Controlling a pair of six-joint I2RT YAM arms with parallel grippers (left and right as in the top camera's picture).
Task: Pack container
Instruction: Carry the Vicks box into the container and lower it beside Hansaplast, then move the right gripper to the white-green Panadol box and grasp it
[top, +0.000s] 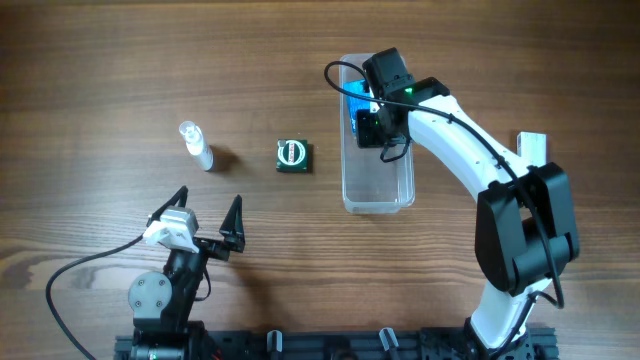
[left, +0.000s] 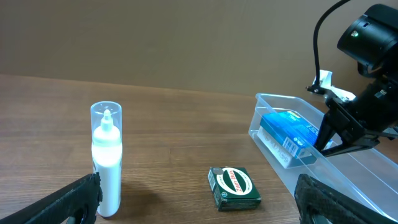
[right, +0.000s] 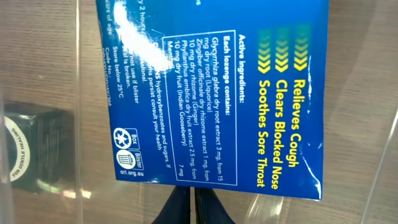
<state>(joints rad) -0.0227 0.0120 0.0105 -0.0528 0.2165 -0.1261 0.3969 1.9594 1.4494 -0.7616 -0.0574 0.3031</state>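
The right gripper (right: 193, 199) is seen lowered inside the container (top: 378, 195), its two fingers drawn together with only a thin line between them and nothing clasped. Just beyond the fingertips a blue lozenge box (right: 211, 87) is tilted in the container, at its far end. The container itself is set right of the table's (top: 100, 60) middle, its long side running away from the robot. A small green box (top: 293, 155) is found near its left wall, and a small clear bottle (top: 196, 146) stands further left. The left gripper (top: 208, 208) is held spread wide and empty near the table's near edge.
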